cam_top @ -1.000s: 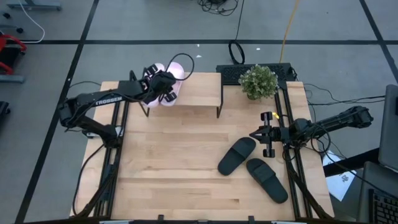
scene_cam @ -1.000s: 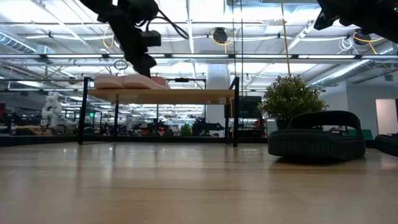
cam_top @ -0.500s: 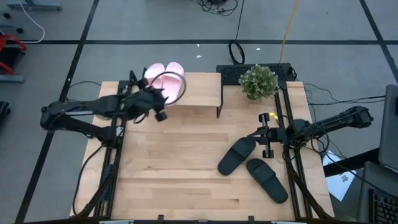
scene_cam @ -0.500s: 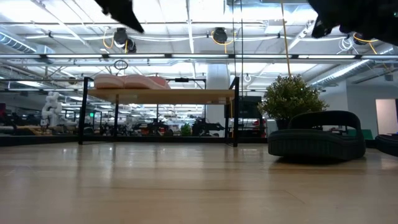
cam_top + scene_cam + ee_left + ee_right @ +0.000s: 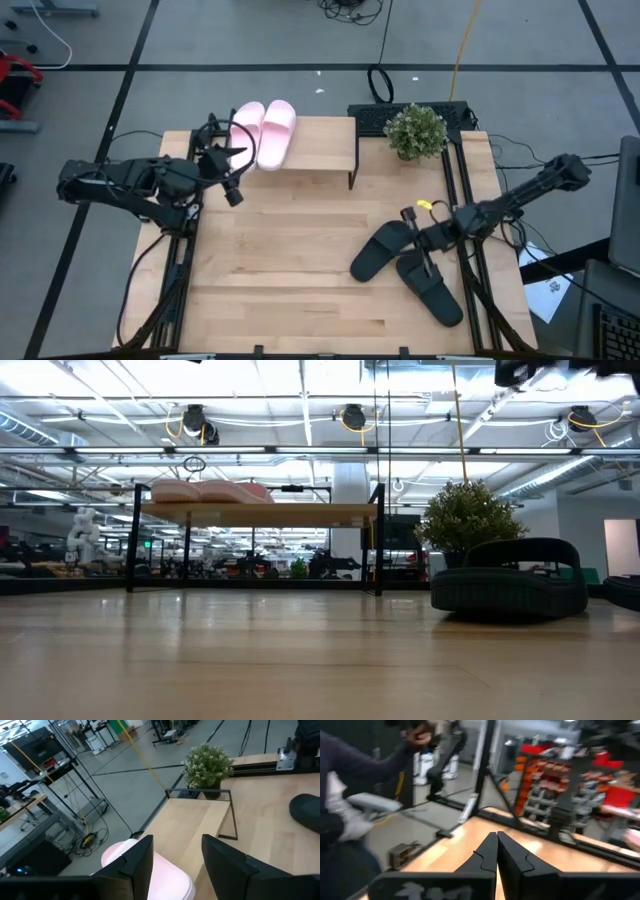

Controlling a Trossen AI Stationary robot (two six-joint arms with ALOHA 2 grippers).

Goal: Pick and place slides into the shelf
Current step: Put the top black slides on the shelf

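The pink slides (image 5: pixel 263 132) lie on the shelf (image 5: pixel 318 146); the left gripper (image 5: pixel 232 172), jaws apart, is empty beside it; the right gripper (image 5: pixel 412 232), jaws together, hangs over the black slides (image 5: pixel 406 268), probably to take one.

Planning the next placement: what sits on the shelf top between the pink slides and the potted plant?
Nothing: the high view shows bare shelf board between the pink slides and the plant.

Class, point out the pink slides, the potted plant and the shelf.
pink slides (image 5: pixel 262 133), high view, on the straps.
potted plant (image 5: pixel 416 129), high view, on its leaves.
shelf (image 5: pixel 318 144), high view, on the bare top board.
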